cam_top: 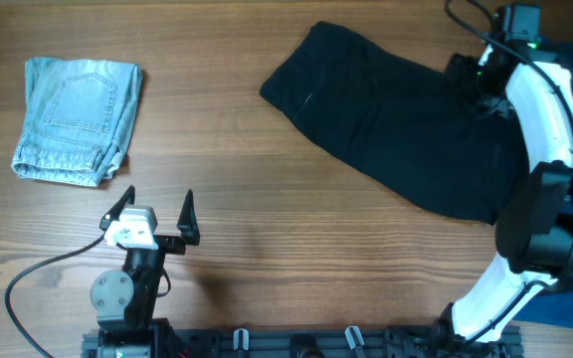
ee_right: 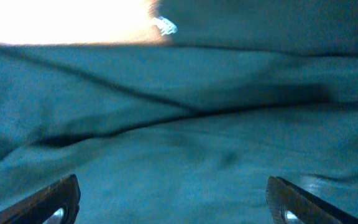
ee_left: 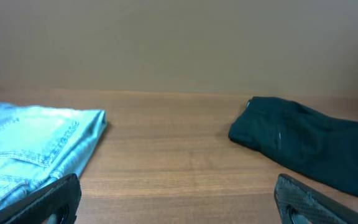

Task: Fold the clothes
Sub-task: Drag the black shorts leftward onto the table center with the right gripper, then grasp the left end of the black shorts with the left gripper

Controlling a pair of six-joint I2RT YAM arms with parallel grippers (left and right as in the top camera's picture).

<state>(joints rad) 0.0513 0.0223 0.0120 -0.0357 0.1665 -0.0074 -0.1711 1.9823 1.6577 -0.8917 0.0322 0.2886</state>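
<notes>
since my right gripper (ee_right: 174, 208) hangs with jaws spread wide, nothing between them, right above dark cloth, the black garment (ee_right: 185, 124) fills most of its wrist view. seen from overhead the right gripper (cam_top: 474, 78) sits over the garment's far right end. the rest of the black garment (cam_top: 406, 119) spreads toward my left, with its long axis running diagonally from the far-left corner to the near-right edge. it lies flat and unfolded on the table (cam_top: 267, 239). my left gripper (cam_top: 154, 211) is also wide open and holds nothing. it sits near the front edge, well apart from the garment and closer to the folded jeans (cam_top: 76, 119). i judge the left arm is the one to grab.
</notes>
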